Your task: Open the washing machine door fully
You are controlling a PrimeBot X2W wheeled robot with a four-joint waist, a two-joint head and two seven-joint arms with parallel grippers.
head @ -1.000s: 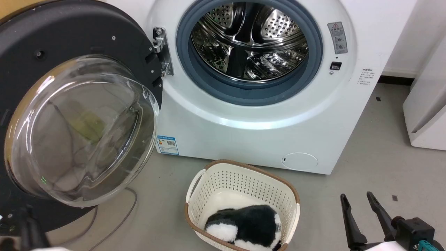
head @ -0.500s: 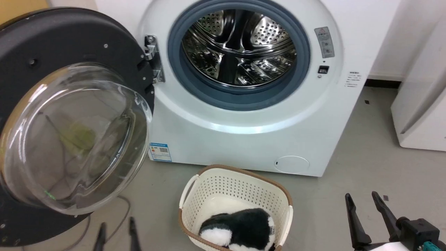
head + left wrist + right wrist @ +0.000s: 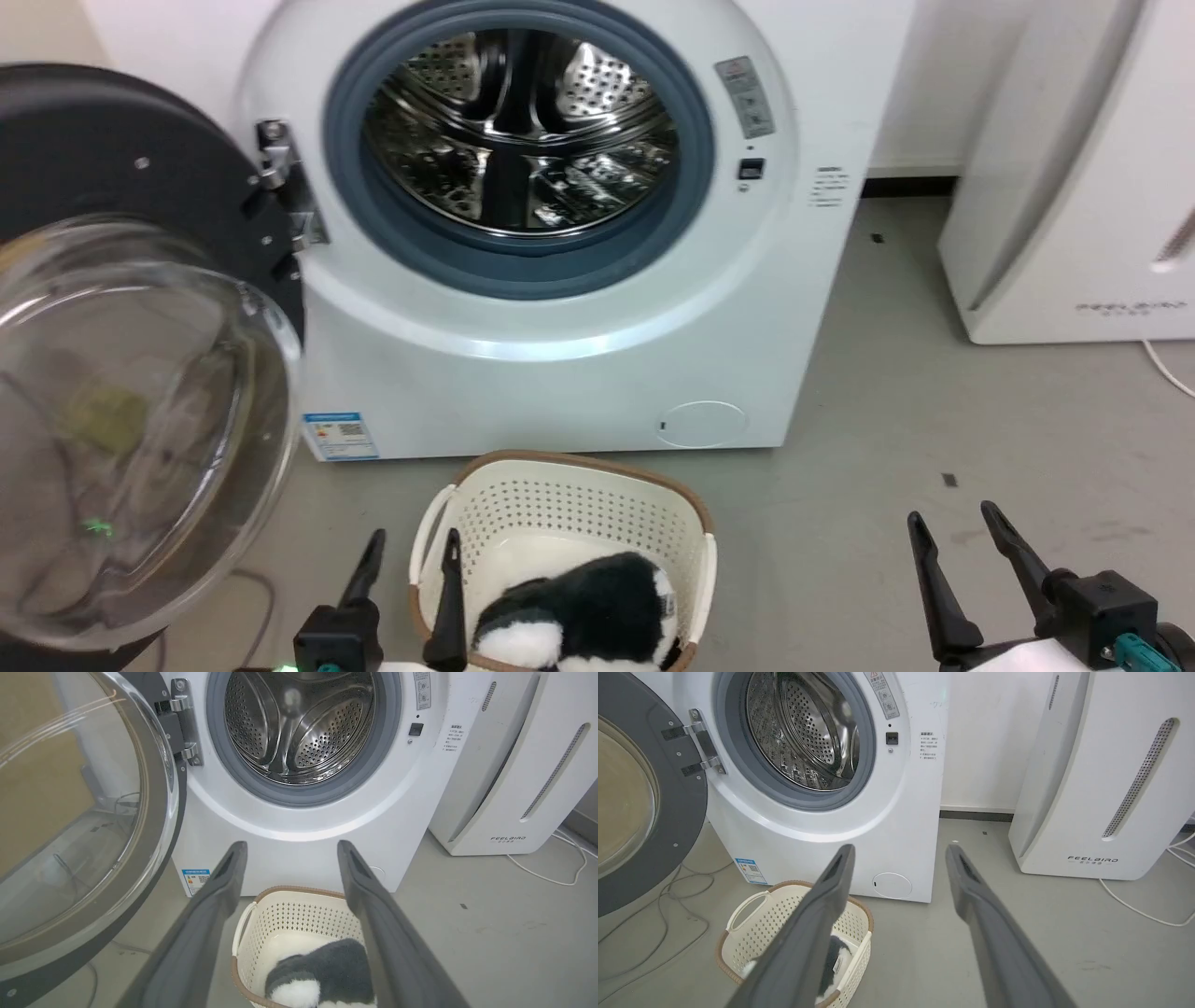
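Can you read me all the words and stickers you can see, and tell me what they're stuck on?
"FEELBIRD": on the white appliance beside the washing machine.
Blue label, low on the machine's front: too small to read.
Grey warning sticker by the drum: too small to read.
Black print near the machine's right edge: too small to read.

Grey floor [image 3: 934, 401]: washing machine [image 3: 560, 383], cream basket [image 3: 560, 509], white appliance [image 3: 1055, 187] — and a speck [image 3: 949, 480], perhaps tape.

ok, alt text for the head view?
White front-loading washing machine with its black door swung open to the left, steel drum exposed. A cream laundry basket holding a black-and-white plush toy sits in front; left gripper and right gripper open below.
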